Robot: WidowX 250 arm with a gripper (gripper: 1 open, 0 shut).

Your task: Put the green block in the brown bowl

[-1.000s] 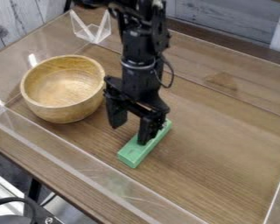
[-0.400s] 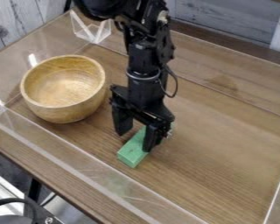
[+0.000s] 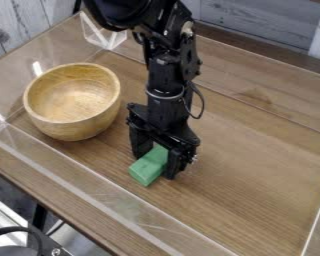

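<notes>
On the wooden table (image 3: 256,130), inside a clear low-walled enclosure (image 3: 69,170), the black arm (image 3: 160,50) reaches straight down near the middle. Its gripper (image 3: 160,160) points at the tabletop with the fingers spread apart, one on each side of the green block (image 3: 151,168). The block lies flat on the wood, its near end sticking out toward the camera while the far end is hidden between the fingers. Whether the fingers (image 3: 183,158) touch the block cannot be told from this view; they stand wide and low, close to the table surface. Left of the gripper sits the brown bowl (image 3: 69,100), upright, near the block but apart from it, with nothing visible inside. A cable (image 3: 198,100) hangs along the arm's right side.
</notes>
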